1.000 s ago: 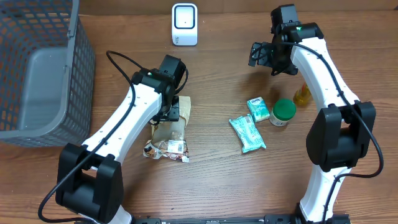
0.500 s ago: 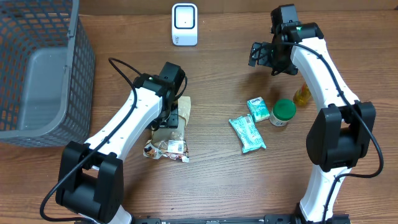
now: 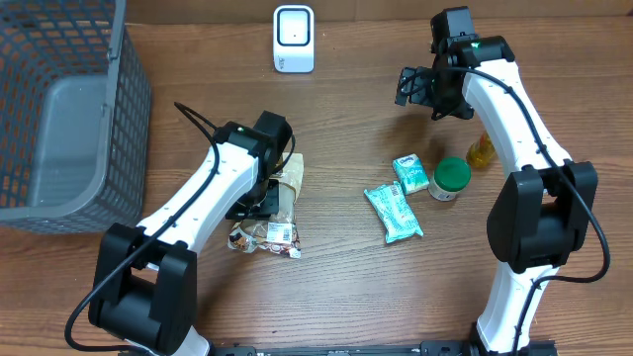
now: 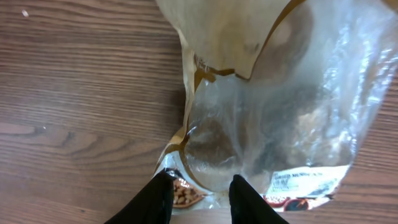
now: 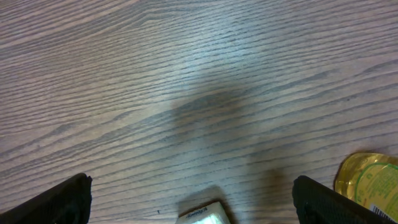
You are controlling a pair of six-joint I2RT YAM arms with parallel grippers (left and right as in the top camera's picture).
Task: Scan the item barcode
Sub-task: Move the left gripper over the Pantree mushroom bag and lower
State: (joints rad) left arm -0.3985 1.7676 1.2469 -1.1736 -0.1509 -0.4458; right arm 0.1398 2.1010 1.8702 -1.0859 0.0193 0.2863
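Closing left gripper [image 4: 202, 193]: we see its two dark fingers set narrow, with nothing caught between them yet. We judge it still part open above the bag.
Snack bag: it lies on the table [image 4: 62, 93] directly under the left gripper. Its printed end, with a white label, sits right at the fingertips, and its clear, lumpy body runs away ahead of them.
Barcode: we cannot make one out on the label; the print is too small.
Step in hand: we take this to be the pick-up, with the bag not yet gripped or lifted off the wood.
Next move: we judge it calls for lowering and closing the fingers on the bag, then a lift and a carry to the scanner [image 3: 294, 39], turning the bag so its label faces the window. The limp film may sag or slip on the way.
Scanner: it stands well beyond the left gripper, past the bag's far end, near the table's back edge.
Other goods: a long green packet [image 3: 393, 213], a small green packet [image 3: 410, 173], a green-lidded jar [image 3: 451, 178] and a yellow bottle [image 3: 481, 151] lie off to the left gripper's right, nearer the other arm.
Right gripper [image 5: 196, 199]: released, its fingers spread wide above the wood with nothing held between them, well apart from the left gripper.
Basket [image 3: 129, 119]: well away on the left gripper's outer side.
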